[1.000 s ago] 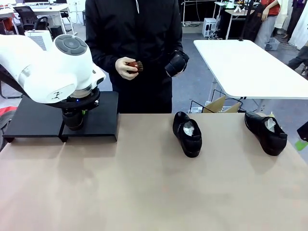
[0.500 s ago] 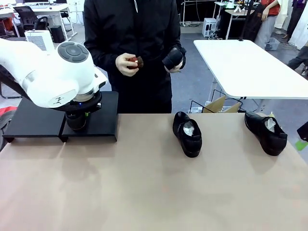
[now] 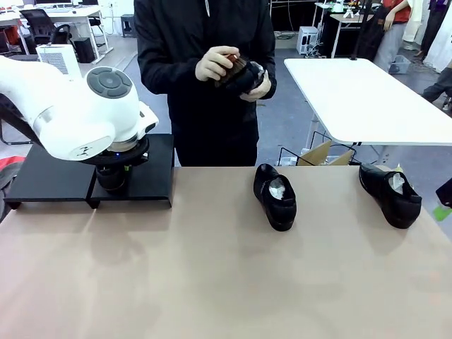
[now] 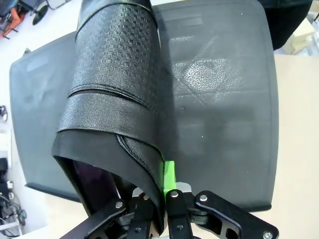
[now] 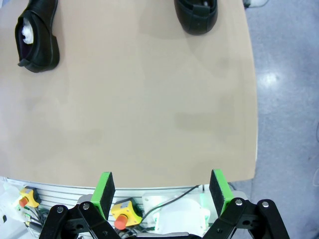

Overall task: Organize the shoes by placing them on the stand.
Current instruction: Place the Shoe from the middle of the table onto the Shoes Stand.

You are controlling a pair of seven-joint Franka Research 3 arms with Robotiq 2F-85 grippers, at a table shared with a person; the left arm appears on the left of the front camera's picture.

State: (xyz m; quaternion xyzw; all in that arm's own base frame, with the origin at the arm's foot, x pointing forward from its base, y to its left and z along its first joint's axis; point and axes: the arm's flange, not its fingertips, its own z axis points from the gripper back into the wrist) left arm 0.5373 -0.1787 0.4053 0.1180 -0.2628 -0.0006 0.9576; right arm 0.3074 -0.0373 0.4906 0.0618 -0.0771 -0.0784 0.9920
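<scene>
The left gripper (image 4: 160, 188) is clamped on the heel rim of the first shoe (image 4: 119, 94). One finger is inside the opening and the green pad (image 4: 168, 175) presses on the outside. In the left wrist view that shoe runs from the fingers toward twelve o'clock over the stand (image 4: 222, 99). Whether its sole touches the platform cannot be told. At the shoe's three o'clock the matte surface lies bare out to a rounded edge, with the tan table (image 4: 299, 149) beyond.

Take the tabletop in the front view as a dial with the person at twelve. The stand sits at ten o'clock by the far edge, and the white left arm (image 3: 78, 113) hangs over its right section. The middle shoe (image 3: 275, 196) lies at one o'clock, toe toward the person, with white paper inside. The right-hand shoe (image 3: 390, 194) lies at two o'clock near the table's right edge, well apart from the middle one. From four round to eight o'clock, bare tan surface runs to the near edge.

The right gripper (image 5: 162, 185) stands wide open, holding nothing. In its own view the fingers frame the table's near edge at six o'clock.

Behind the table at twelve, the person's hand (image 3: 212, 63) holds a reddish-brown brush (image 3: 231, 65) against the fourth shoe (image 3: 248, 76). The other hand (image 3: 261, 88) cradles that shoe.
</scene>
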